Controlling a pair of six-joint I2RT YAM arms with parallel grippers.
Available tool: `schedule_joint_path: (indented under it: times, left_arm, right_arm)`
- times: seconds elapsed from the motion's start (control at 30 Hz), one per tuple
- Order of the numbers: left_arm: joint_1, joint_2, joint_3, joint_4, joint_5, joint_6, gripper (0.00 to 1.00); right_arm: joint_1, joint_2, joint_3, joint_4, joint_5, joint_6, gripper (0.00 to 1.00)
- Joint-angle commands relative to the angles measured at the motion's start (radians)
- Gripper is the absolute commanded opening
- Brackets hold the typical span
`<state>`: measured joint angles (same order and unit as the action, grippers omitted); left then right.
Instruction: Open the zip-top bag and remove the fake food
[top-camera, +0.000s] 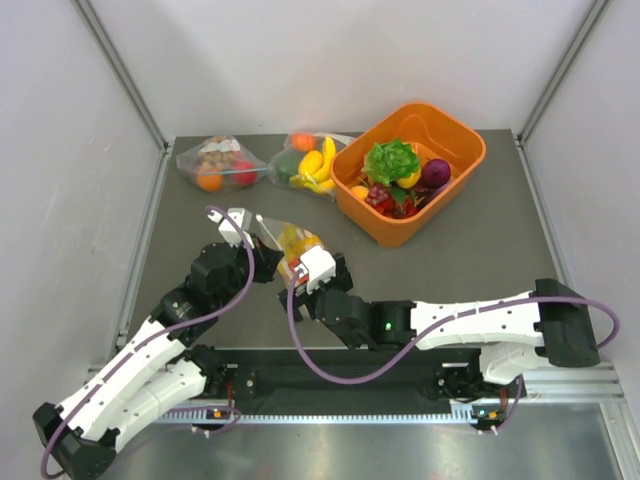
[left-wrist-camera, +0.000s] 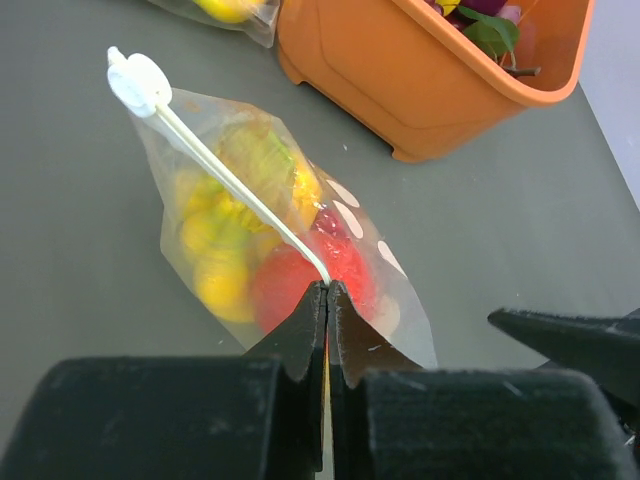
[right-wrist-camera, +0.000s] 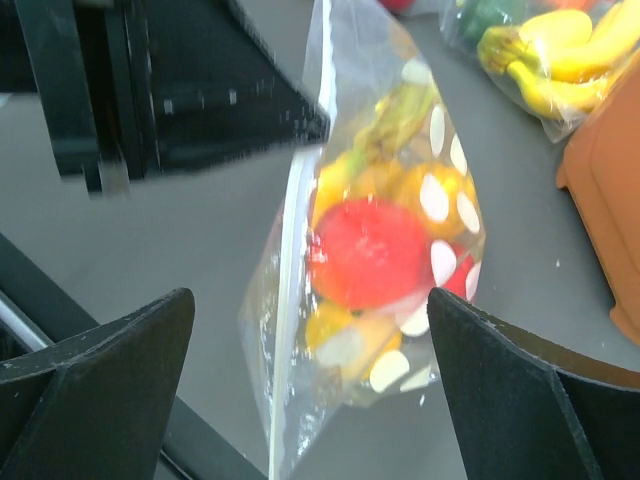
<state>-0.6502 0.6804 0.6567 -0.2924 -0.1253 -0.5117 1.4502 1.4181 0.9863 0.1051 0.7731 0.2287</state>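
On my left wrist camera, the left gripper has its fingers pressed together on the zip strip of the zip-top bag. The white slider sits at the strip's far end, well beyond the fingertips. The fake food is inside the bag, just past the tips. My right wrist camera shows the right gripper: fingers spread wide, the bag hanging between them. Overhead, I see an orange tub beyond both grippers.
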Motion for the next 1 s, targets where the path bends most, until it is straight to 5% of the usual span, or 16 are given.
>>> schedule_joint_path:
  times: [0.0, 0.37, 0.63, 0.77, 0.83, 0.97]
  left_arm:
    - [-0.005, -0.016, 0.049, 0.041, -0.022, 0.025, 0.00]
    - [-0.009, -0.025, 0.063, 0.071, 0.081, -0.050, 0.00]
    - [-0.014, 0.002, 0.084, 0.093, 0.197, -0.093, 0.00]
    - [-0.014, 0.010, 0.106, 0.090, 0.236, -0.106, 0.00]
    - [-0.014, 0.005, 0.116, 0.082, 0.236, -0.103, 0.00]
    - [-0.014, -0.005, 0.116, 0.079, 0.237, -0.094, 0.00]
  right_arm:
    - [0.029, -0.061, -0.014, 0.027, 0.040, 0.018, 1.00]
    - [0.021, 0.087, 0.075, 0.016, 0.074, -0.032, 0.99]
    - [-0.046, 0.148, 0.121, 0.007, 0.046, -0.037, 0.76]
    - [-0.089, 0.163, 0.115, 0.013, -0.021, -0.012, 0.58]
    - [-0.097, 0.162, 0.121, 0.005, -0.032, -0.012, 0.37]
    - [-0.099, 0.134, 0.130, -0.022, -0.058, -0.012, 0.13]
